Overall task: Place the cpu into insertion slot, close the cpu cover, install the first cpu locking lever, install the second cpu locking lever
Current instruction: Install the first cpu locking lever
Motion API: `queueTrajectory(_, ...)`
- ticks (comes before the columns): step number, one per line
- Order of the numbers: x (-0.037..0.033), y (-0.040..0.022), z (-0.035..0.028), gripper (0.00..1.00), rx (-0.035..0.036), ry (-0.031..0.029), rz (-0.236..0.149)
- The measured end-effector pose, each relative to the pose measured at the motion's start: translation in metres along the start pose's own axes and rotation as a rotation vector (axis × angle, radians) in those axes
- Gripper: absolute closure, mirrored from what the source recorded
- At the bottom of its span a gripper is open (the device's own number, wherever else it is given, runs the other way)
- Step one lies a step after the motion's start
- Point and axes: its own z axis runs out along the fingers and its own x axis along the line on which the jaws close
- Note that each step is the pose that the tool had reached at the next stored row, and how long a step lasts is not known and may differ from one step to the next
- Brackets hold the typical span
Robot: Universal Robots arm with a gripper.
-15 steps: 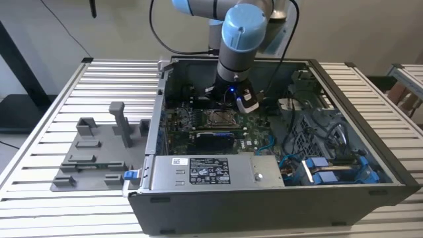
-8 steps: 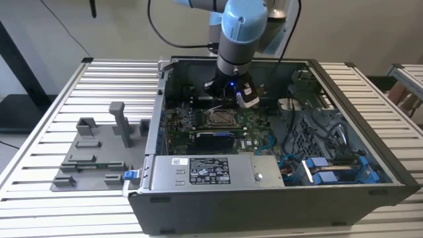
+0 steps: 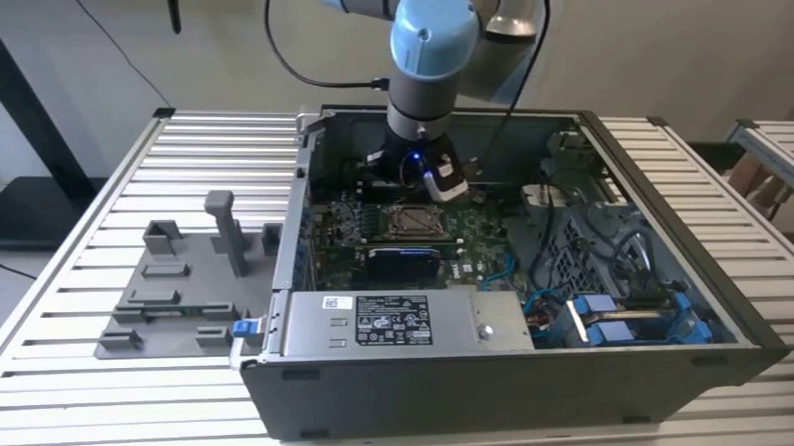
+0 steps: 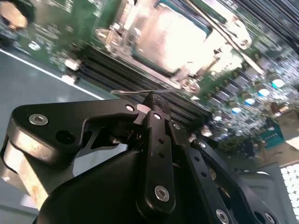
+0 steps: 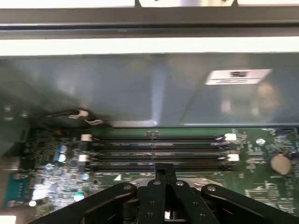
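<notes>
As the gripper (image 4: 156, 99) hung just beyond the far edge of the socket (image 3: 392, 221), jaws pressed together, the cpu (image 4: 176, 38) sat inside it.

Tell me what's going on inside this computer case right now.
A robot arm's pincer, closed, hangs low over the motherboard inside the open case. The cpu sits in its socket with the cpu cover apparently down around it. A thin wire lever lies right at the pincer's tip; contact is unclear.
</notes>
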Motion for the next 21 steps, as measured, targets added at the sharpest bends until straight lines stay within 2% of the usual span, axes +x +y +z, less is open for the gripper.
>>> queueTrajectory(2,0.0089,-0.0011,-0.0005,0.89,-0.0002,-0.0002,0.000)
queueTrajectory(4,0.0130,-0.0028,-0.0011,0.89,-0.0003,-0.0013,-0.001)
queueTrajectory(21,0.0180,-0.0078,0.0102,0.89,-0.0004,-0.0025,-0.001)
